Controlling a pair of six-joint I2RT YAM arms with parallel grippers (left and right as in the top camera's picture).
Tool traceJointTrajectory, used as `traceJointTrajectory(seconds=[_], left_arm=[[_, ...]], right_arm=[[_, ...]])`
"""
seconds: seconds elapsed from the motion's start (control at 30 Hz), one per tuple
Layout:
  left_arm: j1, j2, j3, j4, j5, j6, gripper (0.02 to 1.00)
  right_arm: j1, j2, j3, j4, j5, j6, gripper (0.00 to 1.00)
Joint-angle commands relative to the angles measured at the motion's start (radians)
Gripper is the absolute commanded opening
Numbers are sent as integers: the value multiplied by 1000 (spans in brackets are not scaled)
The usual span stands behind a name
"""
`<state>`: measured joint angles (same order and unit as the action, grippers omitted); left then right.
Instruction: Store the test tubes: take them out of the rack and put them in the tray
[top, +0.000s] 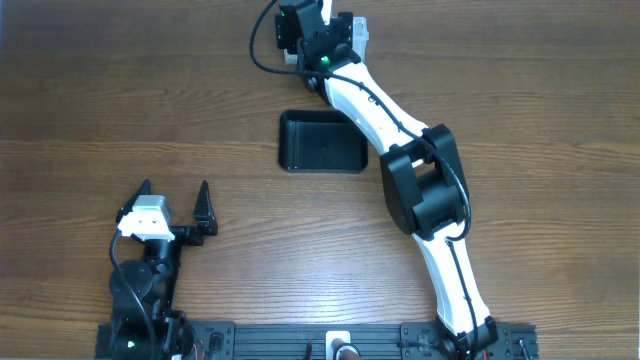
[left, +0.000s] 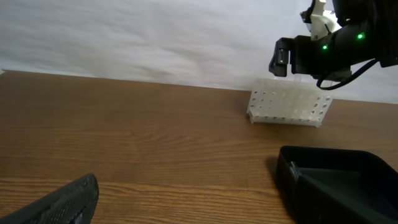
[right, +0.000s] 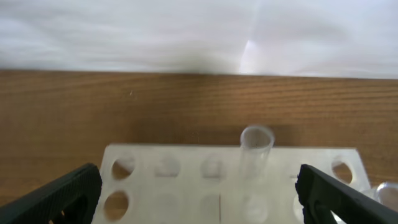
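While the right end effector (right: 199, 183) hangs released above the white perforated plastic rack (left: 289, 106) on the brown wooden worktop (top: 100, 100), a clear upright test tube (right: 255, 149) stands in it between the spread jaws. The black rectangular plastic tray (top: 320, 145) lies near the rack. The left end effector (top: 175, 195) rests released, well apart.

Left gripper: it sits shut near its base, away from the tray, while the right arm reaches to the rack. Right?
No. The left gripper is open, fingers spread wide, as the top view shows. It does sit near its base, away from the tray, while the right arm reaches to the rack.
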<state>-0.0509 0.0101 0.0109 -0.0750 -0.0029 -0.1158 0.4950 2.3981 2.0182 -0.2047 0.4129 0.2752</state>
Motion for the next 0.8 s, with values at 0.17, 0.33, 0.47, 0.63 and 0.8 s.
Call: traceJointTrajectory(seconds=[0.17,0.33,0.47,0.63,0.8], left_arm=[[5,-7,-5,-1,13,7,998],[5,-7,-5,-1,13,7,1000],[5,-7,-5,-1,13,7,1000],[5,-7,-5,-1,13,7,1000],[5,-7,-5,-1,13,7,1000]], right_arm=[[-34,29,26,40,22,-22,987],[-38,47,26,71,2,-22,974],[-35,54,26,85,0,-22,950],[-35,58,26,84,0,-22,910],[-35,64,26,86,0,-22,836]])
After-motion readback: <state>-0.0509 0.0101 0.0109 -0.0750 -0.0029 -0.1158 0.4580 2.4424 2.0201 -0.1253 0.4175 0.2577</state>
